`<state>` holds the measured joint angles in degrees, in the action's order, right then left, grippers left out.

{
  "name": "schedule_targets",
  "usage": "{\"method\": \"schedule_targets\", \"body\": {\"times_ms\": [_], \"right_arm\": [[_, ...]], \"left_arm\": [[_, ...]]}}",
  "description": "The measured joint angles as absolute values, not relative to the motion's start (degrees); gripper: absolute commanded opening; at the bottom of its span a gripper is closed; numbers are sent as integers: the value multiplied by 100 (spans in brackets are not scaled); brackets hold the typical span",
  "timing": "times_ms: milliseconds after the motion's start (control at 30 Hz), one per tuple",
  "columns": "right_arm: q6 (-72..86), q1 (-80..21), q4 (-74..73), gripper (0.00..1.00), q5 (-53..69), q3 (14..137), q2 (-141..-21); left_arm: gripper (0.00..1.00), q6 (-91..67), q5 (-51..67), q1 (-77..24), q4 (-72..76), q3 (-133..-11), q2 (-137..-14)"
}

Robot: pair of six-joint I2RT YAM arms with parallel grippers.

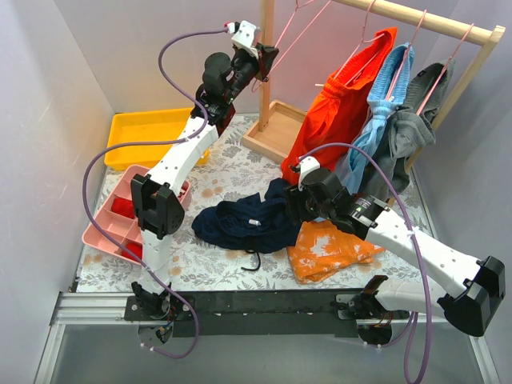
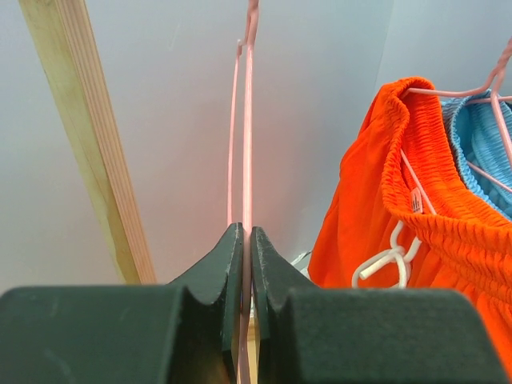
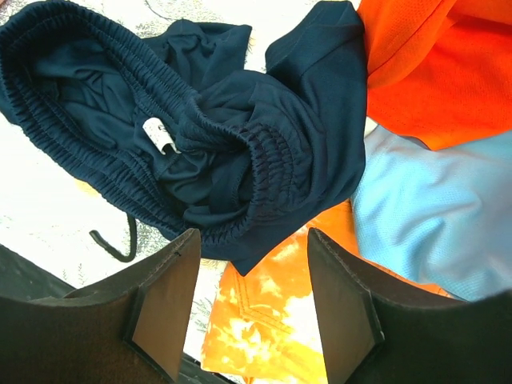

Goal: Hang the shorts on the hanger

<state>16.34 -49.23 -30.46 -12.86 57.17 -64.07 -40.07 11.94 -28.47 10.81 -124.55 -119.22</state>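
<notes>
The navy shorts (image 1: 244, 224) lie crumpled on the patterned table, waistband open, a black drawstring trailing toward the front; they fill the top of the right wrist view (image 3: 192, 120). My right gripper (image 1: 294, 210) is open and empty, hovering just over the shorts' right edge (image 3: 252, 240). The bare pink wire hanger (image 1: 298, 32) hangs from the wooden rail at the back. My left gripper (image 1: 264, 60) is raised high and shut on the hanger's wire (image 2: 246, 144), which runs up between the fingers.
Red-orange shorts (image 1: 340, 104), light blue (image 1: 384, 112) and grey (image 1: 408, 132) clothes hang on the rack at the right. An orange patterned cloth (image 1: 328, 248) lies beside the navy shorts. A yellow tray (image 1: 144, 132) and pink divided tray (image 1: 116, 224) sit at left. The rack's wooden post (image 2: 88, 144) stands close.
</notes>
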Motion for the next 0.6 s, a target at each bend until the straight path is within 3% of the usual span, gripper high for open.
{"method": "schedule_targets", "body": {"times_ms": [200,400,600], "right_arm": [[1636,-4923,-3046,64,-1332,5723,-6427],[1664,-4923,-3063,65,-1406,5749,-6429],[1691,-4912,-3181,65,-1575,5951,-6534]], "left_arm": [[0,-4018,1288,-2762,930,-11913,-11568],[0,-4093,1332,-2665,906,-10044,-9898],[0,-4178,1428,-2624,731,-9115,-8241]]}}
